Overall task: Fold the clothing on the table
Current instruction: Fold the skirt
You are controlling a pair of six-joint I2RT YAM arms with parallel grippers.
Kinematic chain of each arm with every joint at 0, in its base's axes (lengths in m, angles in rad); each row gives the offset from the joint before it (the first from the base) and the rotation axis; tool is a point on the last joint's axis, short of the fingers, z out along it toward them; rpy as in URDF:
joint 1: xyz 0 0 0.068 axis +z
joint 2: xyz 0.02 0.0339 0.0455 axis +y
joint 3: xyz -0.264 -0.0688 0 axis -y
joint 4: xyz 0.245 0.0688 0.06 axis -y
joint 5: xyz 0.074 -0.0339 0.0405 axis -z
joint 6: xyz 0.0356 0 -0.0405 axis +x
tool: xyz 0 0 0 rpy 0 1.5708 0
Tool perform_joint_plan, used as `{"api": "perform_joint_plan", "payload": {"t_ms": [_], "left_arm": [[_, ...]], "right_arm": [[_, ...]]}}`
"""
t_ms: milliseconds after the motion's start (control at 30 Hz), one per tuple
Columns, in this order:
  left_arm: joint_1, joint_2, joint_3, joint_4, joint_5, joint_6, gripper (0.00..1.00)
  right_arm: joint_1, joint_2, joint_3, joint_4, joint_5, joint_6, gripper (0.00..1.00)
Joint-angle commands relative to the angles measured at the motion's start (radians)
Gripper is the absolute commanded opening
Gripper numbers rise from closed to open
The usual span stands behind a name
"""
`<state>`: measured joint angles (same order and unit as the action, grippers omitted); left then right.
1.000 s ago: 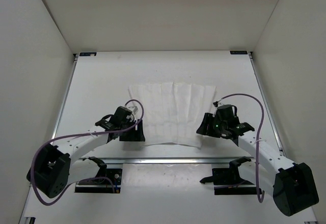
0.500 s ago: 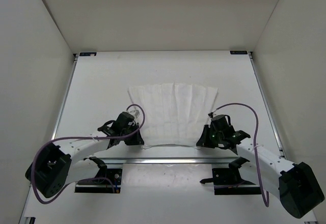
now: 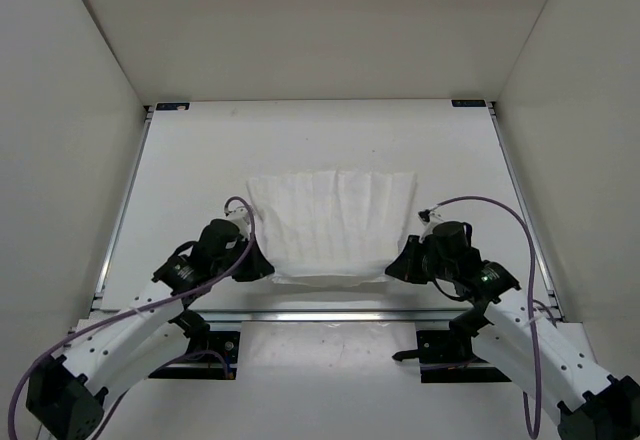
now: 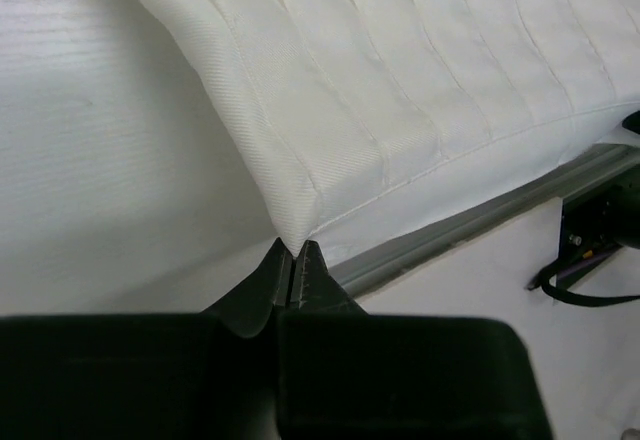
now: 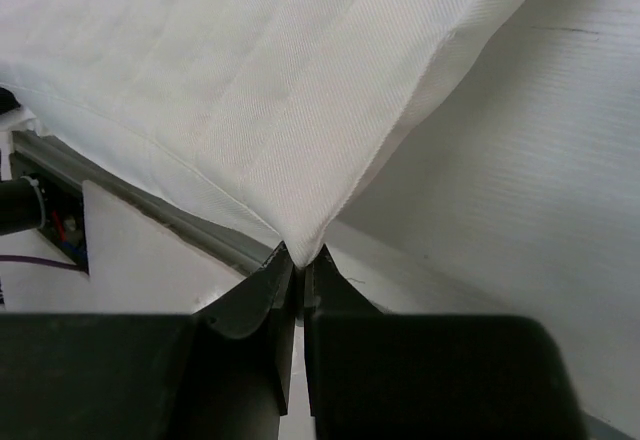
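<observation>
1. The table [image 3: 330, 140] bears the clothing [image 3: 335, 220] at its middle, a little nearer the arms than the far edge.
2. The clothing's long axis runs left to right. Its pleats run far to near, the wider edge faces the far side and the narrower edge faces the arms. A second ago it lay flat. Now its two near corners are drawn up off the surface, and the near hem sags between them above the rail [image 3: 330, 314].
3. Both arms have shifted: their elbows have dropped toward the bottom of the top view, and both wrists sit slightly nearer the rail than before.
4. The left gripper [image 4: 293, 260] stood spread beside the near left corner a second ago. Its jaws are now pressed together on that corner, pinching just the tip of the fabric [image 4: 400, 80].
5. The right gripper [image 5: 298, 260] was likewise spread and is now clamped on the near right corner, with the cloth [image 5: 250, 80] rising away from its tips.
</observation>
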<state>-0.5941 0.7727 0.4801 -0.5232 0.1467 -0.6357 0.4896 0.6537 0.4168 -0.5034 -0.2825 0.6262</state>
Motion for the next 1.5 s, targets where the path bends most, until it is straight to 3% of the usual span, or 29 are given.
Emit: {"api": "perform_joint_plan", "payload": {"t_ms": [0,133,300,400,567,733,967,1067,1167,1233,1267,1300,1367,1467], "left_arm": [[-0.021,-0.093,-0.033,-0.097,-0.013,-0.050,0.00],[-0.013,-0.180,-0.049,-0.147,0.021,-0.082,0.00],[0.046,-0.247,0.029,-0.265,0.045,-0.062,0.00],[0.054,-0.234,0.058,-0.281,0.060,-0.058,0.00],[0.080,-0.094,0.129,-0.239,0.070,0.004,0.00],[0.197,0.080,0.259,-0.179,0.120,0.108,0.00],[0.327,0.351,0.403,-0.074,0.143,0.197,0.00],[0.372,0.514,0.456,0.038,0.157,0.196,0.00],[0.428,0.739,0.621,0.129,0.207,0.173,0.00],[0.502,0.928,0.722,0.202,0.286,0.087,0.15],[0.519,0.969,0.756,0.316,0.368,0.053,0.29],[0.546,1.035,0.758,0.435,0.451,-0.035,0.52],[0.570,1.096,0.730,0.645,0.548,-0.177,0.51],[0.582,1.116,0.704,0.724,0.570,-0.249,0.58]], "right_arm": [[0.015,-0.054,0.034,-0.078,0.003,0.013,0.00],[0.038,-0.113,0.028,-0.135,0.005,0.049,0.00],[-0.066,-0.195,0.071,-0.253,-0.078,0.012,0.00],[-0.189,-0.178,0.099,-0.273,-0.190,-0.052,0.00],[-0.267,-0.082,0.135,-0.233,-0.265,-0.115,0.00],[-0.223,0.128,0.256,-0.127,-0.236,-0.140,0.00],[-0.295,0.479,0.439,0.052,-0.251,-0.186,0.00],[-0.341,0.668,0.526,0.150,-0.241,-0.187,0.00],[-0.403,0.890,0.679,0.251,-0.234,-0.172,0.00],[-0.436,1.027,0.790,0.334,-0.302,-0.161,0.07],[-0.450,1.100,0.862,0.368,-0.325,-0.125,0.14],[-0.454,1.157,0.922,0.417,-0.352,-0.109,0.31],[-0.467,1.207,0.964,0.465,-0.382,-0.106,0.37],[-0.480,1.212,0.939,0.523,-0.394,-0.132,0.69]]}}
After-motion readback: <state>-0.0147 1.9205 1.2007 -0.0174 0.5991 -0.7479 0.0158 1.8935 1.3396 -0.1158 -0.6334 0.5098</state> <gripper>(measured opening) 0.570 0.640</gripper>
